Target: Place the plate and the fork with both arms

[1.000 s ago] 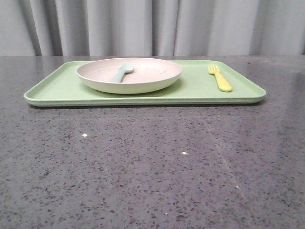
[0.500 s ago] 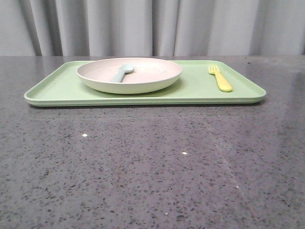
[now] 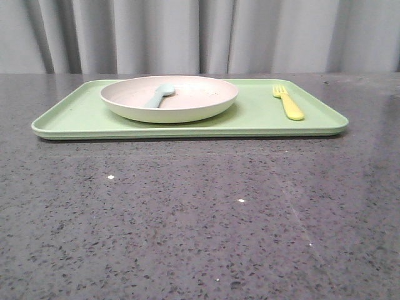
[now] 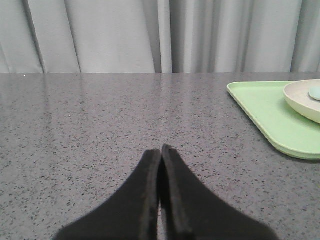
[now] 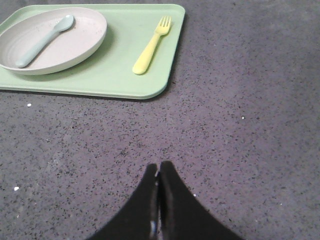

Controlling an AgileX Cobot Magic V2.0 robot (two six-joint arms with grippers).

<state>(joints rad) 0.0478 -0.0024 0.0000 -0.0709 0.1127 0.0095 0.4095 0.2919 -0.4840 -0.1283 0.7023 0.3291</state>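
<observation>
Lying on the tray (image 5: 120,75), fork (image 5: 151,46) and plate (image 5: 52,40), well apart from both closed, empty pincers (image 5: 159,172).

Plate (image 3: 181,106) sits on the green tray (image 3: 75,115); blue spoon (image 3: 160,95) inside; fork (image 3: 288,102) lies beside.

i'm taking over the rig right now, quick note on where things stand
Left gripper: shut, empty, over bare table left of the tray.
Right gripper: shut, empty, on the near side of the tray.
Plate sits on the tray with a blue spoon in it. Fork lies on the tray to the plate's right.
Done: nothing gripped so far.
Left: pick up and place plate and fork.
</observation>
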